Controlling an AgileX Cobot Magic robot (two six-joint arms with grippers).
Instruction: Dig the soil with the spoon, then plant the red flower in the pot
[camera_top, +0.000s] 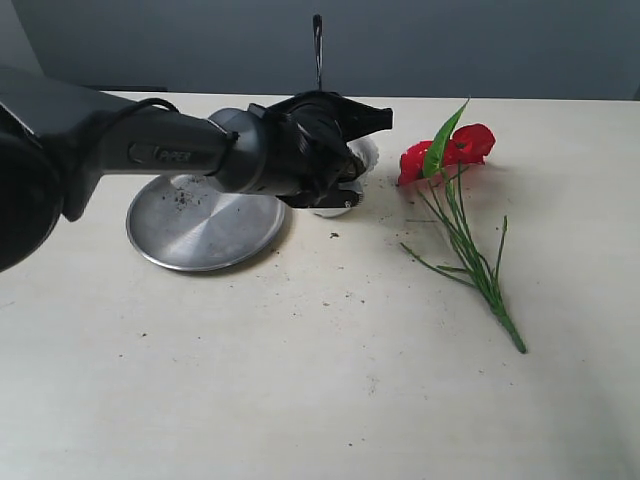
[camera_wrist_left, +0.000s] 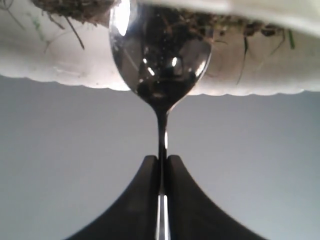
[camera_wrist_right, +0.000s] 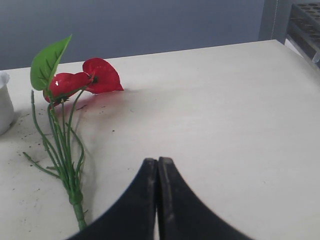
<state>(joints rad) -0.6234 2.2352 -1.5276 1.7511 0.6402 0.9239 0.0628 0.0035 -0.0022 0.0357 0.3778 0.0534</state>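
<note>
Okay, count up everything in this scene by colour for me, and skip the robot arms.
Silver steel: 2 (plate, spoon)
White: 1 (pot)
Red with green: 1 (red flower)
Dark brown: 1 (soil)
Total: 5

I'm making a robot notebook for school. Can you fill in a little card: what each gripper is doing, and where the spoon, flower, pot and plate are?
left gripper: shut on the spoon, by its handle
spoon: bowl up against the pot, by the soil
pot: white, with soil inside
right gripper: shut, holding nothing
red flower: lying on the table, not planted yet
plate: steel, beside the pot, soil crumbs on it
</note>
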